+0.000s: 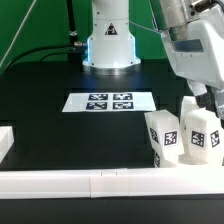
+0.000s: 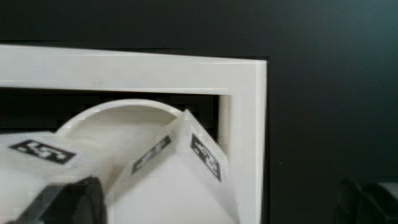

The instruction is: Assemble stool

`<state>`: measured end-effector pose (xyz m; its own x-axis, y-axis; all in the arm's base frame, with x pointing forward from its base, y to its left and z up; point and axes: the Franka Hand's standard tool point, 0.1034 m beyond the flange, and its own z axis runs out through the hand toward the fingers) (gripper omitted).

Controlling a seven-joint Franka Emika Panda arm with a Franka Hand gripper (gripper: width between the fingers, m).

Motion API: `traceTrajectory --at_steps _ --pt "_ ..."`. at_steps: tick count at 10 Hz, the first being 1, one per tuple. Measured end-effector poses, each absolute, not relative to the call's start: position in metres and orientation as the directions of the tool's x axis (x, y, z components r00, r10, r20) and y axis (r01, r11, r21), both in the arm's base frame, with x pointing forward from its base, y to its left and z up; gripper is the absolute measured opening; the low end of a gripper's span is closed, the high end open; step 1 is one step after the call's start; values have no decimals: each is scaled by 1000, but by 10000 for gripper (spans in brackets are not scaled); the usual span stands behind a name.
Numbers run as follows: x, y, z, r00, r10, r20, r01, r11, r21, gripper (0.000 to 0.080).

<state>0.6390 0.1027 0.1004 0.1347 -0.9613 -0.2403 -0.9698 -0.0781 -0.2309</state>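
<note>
My gripper hangs over the table's right side, just above two white tagged stool parts that stand close to the front rail. One blocky leg stands upright right under the gripper. A second tagged part stands beside it toward the exterior view's left. In the wrist view the leg lies between my fingers, with a gap on its other side, so the gripper is open around it. A curved white part with a tag shows behind the leg. I cannot tell if a finger touches the leg.
A long white rail runs along the table's front, and its corner shows in the wrist view. The marker board lies mid-table in front of the robot base. Another white block sits at the exterior view's left edge.
</note>
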Motion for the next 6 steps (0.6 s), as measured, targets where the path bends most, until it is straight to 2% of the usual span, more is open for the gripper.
traceTrajectory --at_steps 2,4,5,6 --pt "639 103 101 284 -938 -199 -937 -228 -264 649" --pt "639 112 112 642 -752 -148 -763 -610 -212 649" --pt "639 115 110 794 -591 -145 -608 -766 -208 649" --pt "640 114 106 827 -545 -136 -562 -799 -213 649"
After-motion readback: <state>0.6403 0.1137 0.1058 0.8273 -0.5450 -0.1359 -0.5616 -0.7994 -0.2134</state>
